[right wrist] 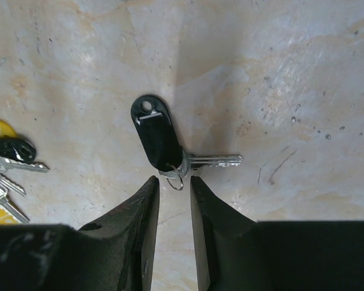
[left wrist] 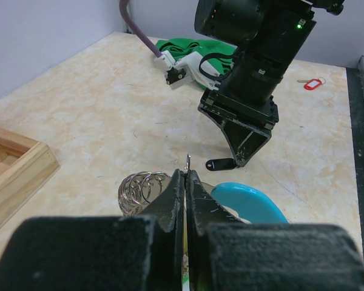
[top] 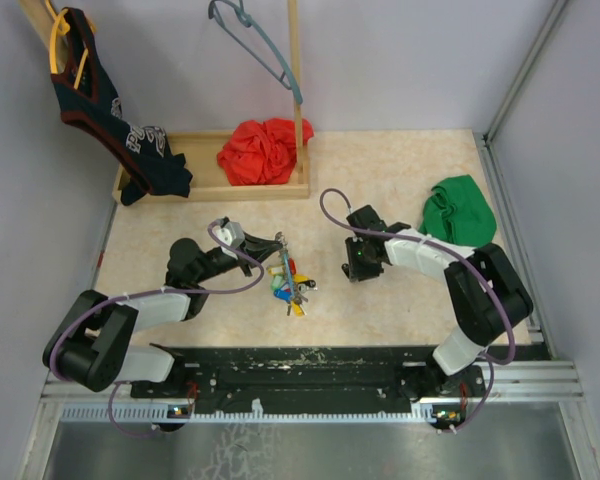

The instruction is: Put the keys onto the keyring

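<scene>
Left gripper (left wrist: 187, 180) is squeezed tight on the thin metal edge of the keyring (left wrist: 250, 195), holding it on edge by the colourful keys (top: 292, 285). Right gripper (right wrist: 174, 180) is slightly spread. Its tips sit around the little ring of a black-tagged key (right wrist: 156, 136) lying flat on the table (right wrist: 303, 73).

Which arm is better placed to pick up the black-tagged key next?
The right. The right gripper hangs just over the black-tagged key, jaws apart. The left gripper is shut on the keyring, away from that key.
</scene>
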{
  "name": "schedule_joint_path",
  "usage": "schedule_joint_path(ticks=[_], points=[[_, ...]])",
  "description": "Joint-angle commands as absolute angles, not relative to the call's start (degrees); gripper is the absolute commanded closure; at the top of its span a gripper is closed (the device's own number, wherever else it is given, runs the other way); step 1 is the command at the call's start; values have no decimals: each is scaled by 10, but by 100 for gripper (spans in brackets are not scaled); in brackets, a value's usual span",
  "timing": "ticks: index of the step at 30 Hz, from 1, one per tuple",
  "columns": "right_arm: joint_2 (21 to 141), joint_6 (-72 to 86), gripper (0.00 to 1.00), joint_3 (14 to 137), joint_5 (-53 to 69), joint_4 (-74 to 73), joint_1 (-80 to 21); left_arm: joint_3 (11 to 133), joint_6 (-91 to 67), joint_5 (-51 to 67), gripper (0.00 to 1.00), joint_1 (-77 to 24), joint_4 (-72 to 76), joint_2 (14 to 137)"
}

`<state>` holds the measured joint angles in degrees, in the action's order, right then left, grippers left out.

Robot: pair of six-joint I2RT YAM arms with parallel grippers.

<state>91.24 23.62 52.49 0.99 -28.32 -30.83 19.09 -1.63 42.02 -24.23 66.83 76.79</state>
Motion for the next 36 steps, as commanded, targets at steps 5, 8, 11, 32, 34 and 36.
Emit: schedule_joint_path(ticks=[5, 8, 11, 32, 34, 36], points=[[920, 233, 78, 516, 25, -256, -303, 212, -14, 429, 100, -241, 683, 763], [922, 233, 81, 515, 26, -251, -301, 212, -13, 429, 100, -240, 682, 762], [920, 234, 83, 513, 26, -247, -299, 211, -14, 430, 100, -240, 682, 763], [833, 178, 100, 494, 19, -173, -298, 217, -12, 432, 100, -241, 668, 762], [797, 141, 100, 486, 24, -142, -298, 217, -11, 434, 100, -241, 668, 762], [765, 104, 100, 480, 31, -113, -298, 218, -10, 436, 100, -241, 668, 762]])
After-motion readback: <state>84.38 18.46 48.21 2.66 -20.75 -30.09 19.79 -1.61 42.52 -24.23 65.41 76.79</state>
